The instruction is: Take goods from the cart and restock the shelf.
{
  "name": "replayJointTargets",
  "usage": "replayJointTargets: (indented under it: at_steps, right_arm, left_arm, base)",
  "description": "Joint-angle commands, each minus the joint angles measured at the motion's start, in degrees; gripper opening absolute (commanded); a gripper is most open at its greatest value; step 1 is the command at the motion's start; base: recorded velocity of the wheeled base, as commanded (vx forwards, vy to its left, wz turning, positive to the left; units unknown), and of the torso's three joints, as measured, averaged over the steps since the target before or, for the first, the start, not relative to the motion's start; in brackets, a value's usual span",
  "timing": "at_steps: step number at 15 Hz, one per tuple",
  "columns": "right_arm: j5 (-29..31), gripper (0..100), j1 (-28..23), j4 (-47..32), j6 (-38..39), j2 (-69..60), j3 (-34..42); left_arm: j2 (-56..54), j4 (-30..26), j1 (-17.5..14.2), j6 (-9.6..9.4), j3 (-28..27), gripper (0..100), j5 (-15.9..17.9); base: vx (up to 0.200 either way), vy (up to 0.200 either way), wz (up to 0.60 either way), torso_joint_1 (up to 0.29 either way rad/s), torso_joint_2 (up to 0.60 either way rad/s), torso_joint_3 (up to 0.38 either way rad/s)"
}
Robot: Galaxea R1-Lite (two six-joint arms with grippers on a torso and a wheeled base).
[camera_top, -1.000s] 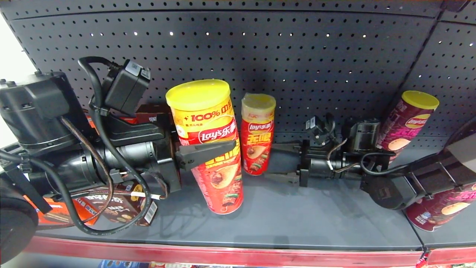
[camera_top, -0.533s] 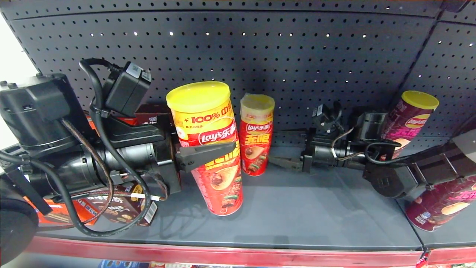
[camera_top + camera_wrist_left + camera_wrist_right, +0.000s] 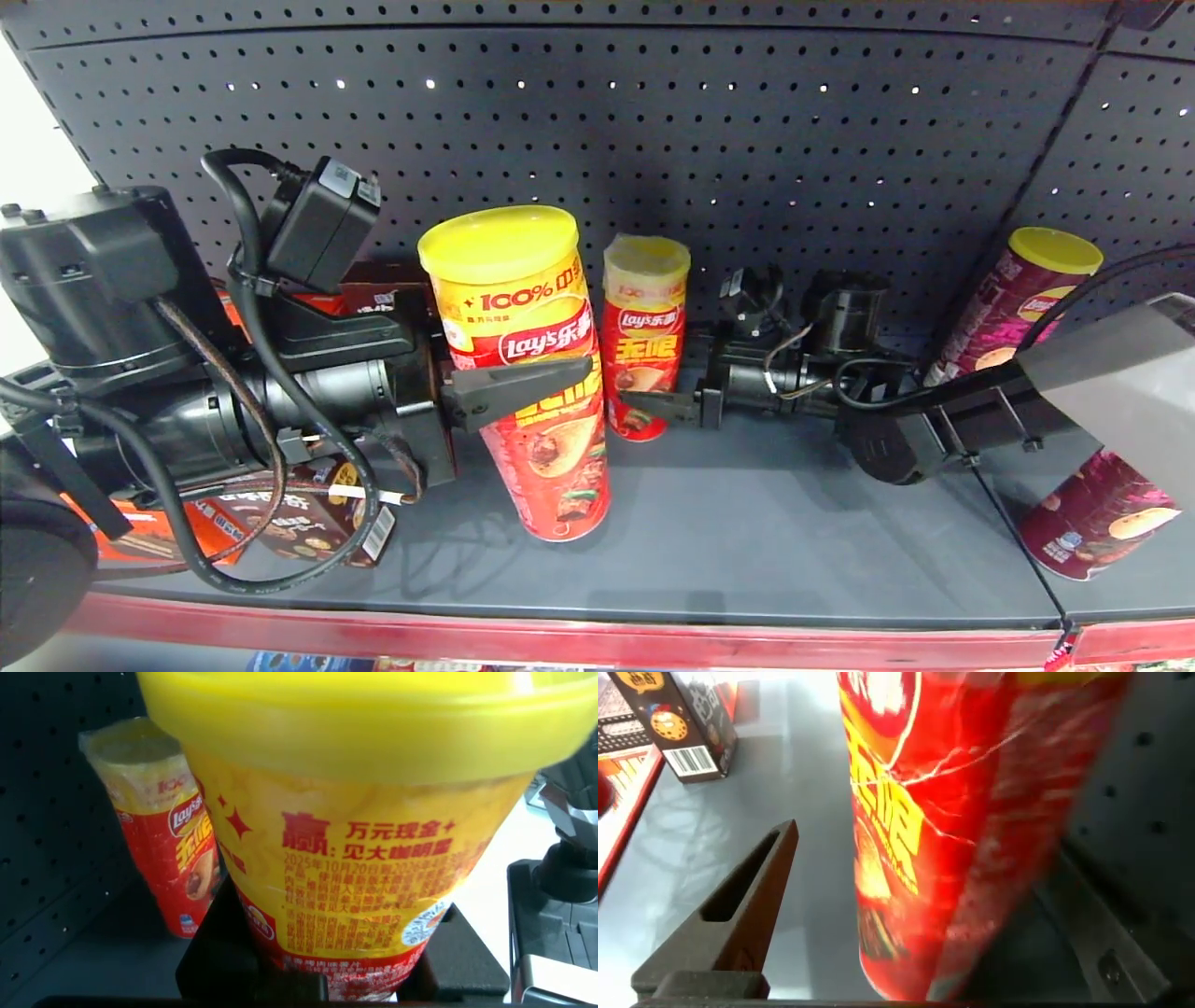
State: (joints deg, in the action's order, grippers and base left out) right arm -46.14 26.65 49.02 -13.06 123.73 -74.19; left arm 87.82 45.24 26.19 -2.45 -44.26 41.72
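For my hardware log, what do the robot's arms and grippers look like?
Both are mainly black. The left arm is bulky, with looped black cables and a boxy wrist camera bearing a white label. The left gripper and right gripper have flat, tapering fingers.

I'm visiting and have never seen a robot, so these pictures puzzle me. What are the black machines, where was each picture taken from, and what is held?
The black machines are the robot's two arms, each ending in a two-fingered gripper. The wide picture comes from a camera on its head; the close-ups come from cameras on its wrists. The left gripper is shut on a tall red chip can with a yellow lid, held tilted over the grey metal shelf. The right gripper is open around a smaller red chip can near the black pegboard wall. Purple chip cans and brown snack boxes sit at the sides.
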Motion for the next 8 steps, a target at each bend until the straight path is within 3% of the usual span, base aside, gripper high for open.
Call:
replayJointTargets:
  at_steps: [1, 4, 5, 8]
  right_arm:
    - [0.09, 100, 0.95, 0.02, 0.05, 2.65, -1.92]
    - [0.17, 100, 0.95, -0.06, 0.14, 4.06, -3.24]
    - [0.17, 0, 0.95, 0.02, 0.05, 4.76, -3.77]
    - [1.76, 0, 1.21, -0.50, 0.05, 5.03, -4.03]
  left_arm:
    - [0.16, 0.02, 0.01, -0.01, -0.03, 0, 0.03]
    - [0.33, 0.11, 0.09, -0.10, 0.14, 0, 0.12]
    - [0.42, 0.11, 0.09, -0.01, 0.06, 0, 0.03]
    - [0.86, 0.82, 0.01, -0.01, 0.32, 0, 0.03]
  base:
    - [0.000, 0.000, 0.00, 0.000, 0.00, 0.000]
    - [0.000, 0.000, 0.00, 0.000, 0.00, 0.000]
    - [0.000, 0.000, 0.00, 0.000, 0.00, 0.000]
    - [0.000, 0.000, 0.00, 0.000, 0.00, 0.000]
